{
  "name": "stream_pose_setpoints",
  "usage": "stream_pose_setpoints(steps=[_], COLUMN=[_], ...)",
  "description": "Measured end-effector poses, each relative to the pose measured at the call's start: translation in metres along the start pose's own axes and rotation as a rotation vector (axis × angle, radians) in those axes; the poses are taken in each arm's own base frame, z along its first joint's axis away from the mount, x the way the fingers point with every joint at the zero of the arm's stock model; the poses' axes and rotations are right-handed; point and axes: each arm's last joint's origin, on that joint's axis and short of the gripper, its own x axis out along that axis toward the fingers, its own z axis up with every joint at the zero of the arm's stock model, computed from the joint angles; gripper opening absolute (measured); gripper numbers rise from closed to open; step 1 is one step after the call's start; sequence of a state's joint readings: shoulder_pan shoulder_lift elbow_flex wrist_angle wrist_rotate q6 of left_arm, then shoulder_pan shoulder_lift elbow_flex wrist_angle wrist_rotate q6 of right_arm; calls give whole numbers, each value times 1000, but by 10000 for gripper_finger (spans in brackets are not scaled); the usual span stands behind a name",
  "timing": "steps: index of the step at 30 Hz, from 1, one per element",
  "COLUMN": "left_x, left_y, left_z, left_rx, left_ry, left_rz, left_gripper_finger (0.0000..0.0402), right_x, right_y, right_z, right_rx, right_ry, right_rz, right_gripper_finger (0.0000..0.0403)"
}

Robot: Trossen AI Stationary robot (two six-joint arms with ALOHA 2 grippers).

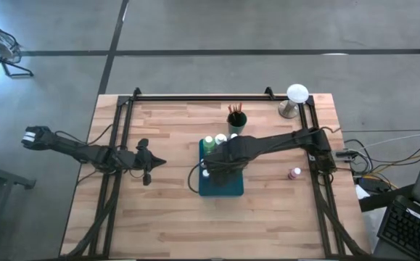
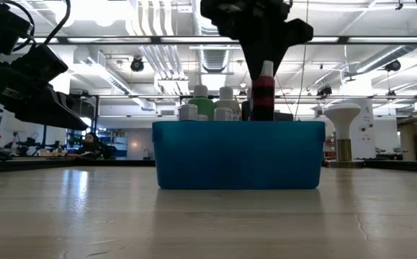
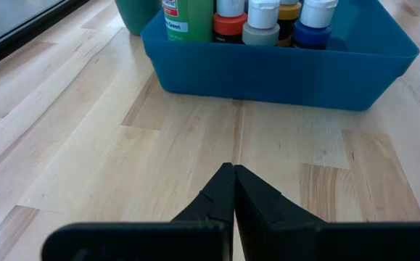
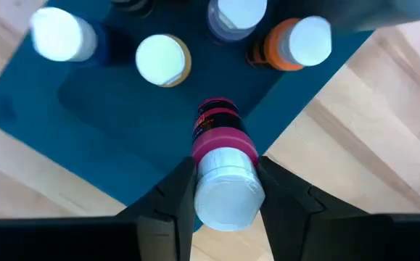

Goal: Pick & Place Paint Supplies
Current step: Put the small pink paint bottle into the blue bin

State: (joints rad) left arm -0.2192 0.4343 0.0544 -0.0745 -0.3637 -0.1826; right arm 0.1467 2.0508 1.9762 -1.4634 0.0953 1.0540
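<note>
Light wooden plank desk point(image 1: 166, 210), black-railed. Blue rectangular plastic tray point(image 2: 237, 155) at its centre. White-domed object on a metal stand point(image 1: 295, 99) near the far right corner.

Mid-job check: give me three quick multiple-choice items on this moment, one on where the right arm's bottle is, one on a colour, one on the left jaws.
1. The pink-red paint bottle in the right gripper is:
A. flat on the table
B. held above the blue bin
C. beside the brush cup

2. The lone bottle standing on the table outside the bin looks:
A. pinkish-red
B. green
C. yellow

3. The left gripper has its jaws:
A. wide open
B. closed on a brush
C. shut, empty

Answers: 1 B, the low view shows the bottle hanging over the bin's rim. 2 A, seen in the high view near the right arm's base. 3 C, the left wrist view shows the tips meeting over bare wood.
</note>
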Motion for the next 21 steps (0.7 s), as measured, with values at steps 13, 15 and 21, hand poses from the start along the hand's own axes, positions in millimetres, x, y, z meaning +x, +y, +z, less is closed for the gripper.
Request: stream_pose_setpoints(steps=[13,15,21], left_x=[0,0,0], left_y=[0,0,0], left_z=[0,0,0], left_rx=[0,0,0], left_ry=[0,0,0], left_rz=[0,0,0], left_gripper_finger=[7,7,7], right_x=[15,20,31], right_y=[5,5,4], right_z=[4,6,6], right_rx=[52,59,71], right_ry=[2,3,19], right_rz=[-8,-10,-10], right_gripper_finger=[114,114,114])
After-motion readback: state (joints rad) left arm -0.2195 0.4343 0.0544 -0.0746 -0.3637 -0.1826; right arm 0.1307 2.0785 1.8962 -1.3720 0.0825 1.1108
